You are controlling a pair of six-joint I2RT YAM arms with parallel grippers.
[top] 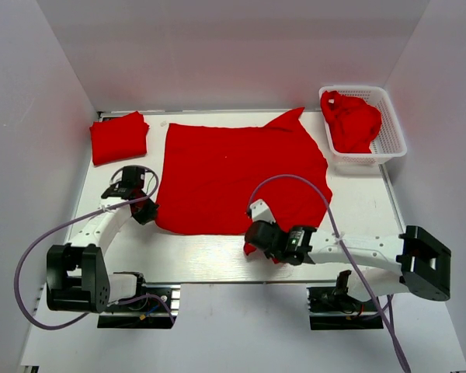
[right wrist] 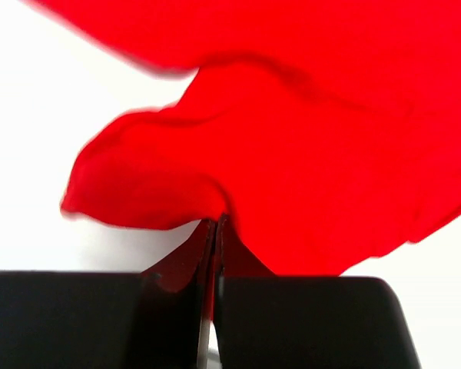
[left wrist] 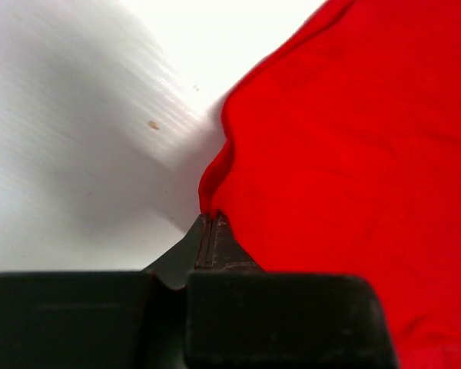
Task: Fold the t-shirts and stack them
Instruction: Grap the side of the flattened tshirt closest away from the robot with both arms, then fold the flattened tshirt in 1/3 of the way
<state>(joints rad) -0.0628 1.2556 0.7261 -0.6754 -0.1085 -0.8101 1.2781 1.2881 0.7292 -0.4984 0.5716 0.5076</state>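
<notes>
Red cloth: you have the left gripper (left wrist: 211,221) and right gripper (right wrist: 217,224) each pinched shut on the spread t-shirt's (top: 233,175) near hem, evidently to lift it for folding.

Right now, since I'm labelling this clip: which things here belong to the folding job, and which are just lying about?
Job:
- spread t-shirt, pinched by left gripper and right gripper
- folded t-shirt
- crumpled t-shirt heap

Lying about:
- white basket holding that heap
- purple cables
</notes>
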